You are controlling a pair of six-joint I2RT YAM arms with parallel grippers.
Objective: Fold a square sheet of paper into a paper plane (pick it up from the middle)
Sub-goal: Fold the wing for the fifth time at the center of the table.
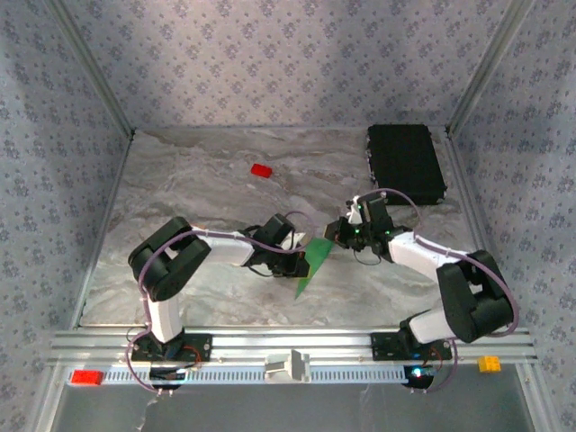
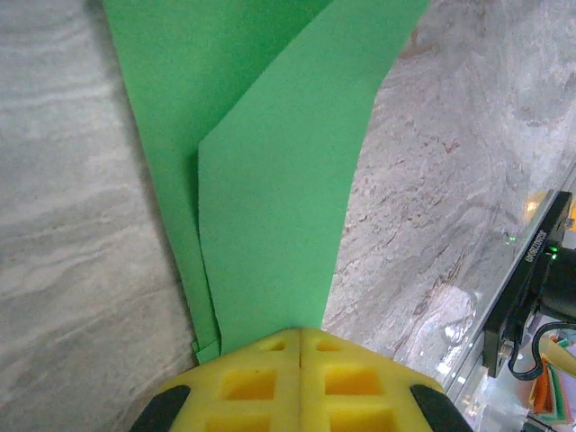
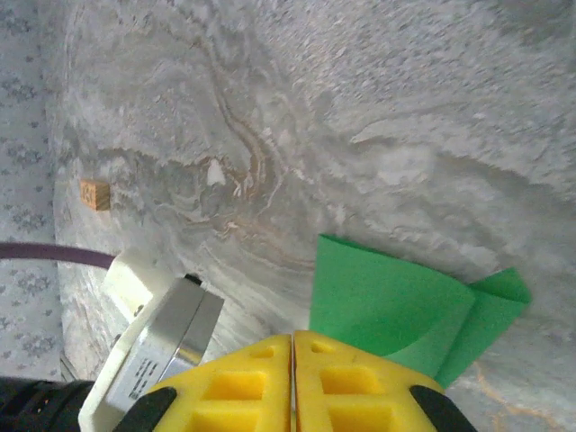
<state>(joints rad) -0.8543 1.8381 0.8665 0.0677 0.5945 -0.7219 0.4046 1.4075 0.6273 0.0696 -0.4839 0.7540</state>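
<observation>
The green sheet of paper (image 1: 312, 266) is folded into a long, narrow, plane-like wedge with overlapping flaps and hangs just above the marble table between the two arms. My left gripper (image 1: 303, 256) is shut on its narrow end: in the left wrist view the folded paper (image 2: 270, 198) comes straight out from between the closed yellow fingertips (image 2: 270, 355) of the left gripper (image 2: 300, 331). My right gripper (image 1: 336, 232) is at the paper's upper edge, jaws together. In the right wrist view the paper (image 3: 382, 306) lies just beyond the right fingertip (image 3: 360, 360) of the right gripper (image 3: 292, 336), not visibly in the seam.
A small red block (image 1: 261, 170) lies at the back left of the table. A black rectangular case (image 1: 405, 162) sits at the back right. Patterned walls close in the table. The aluminium rail (image 1: 297, 346) with both arm bases runs along the near edge.
</observation>
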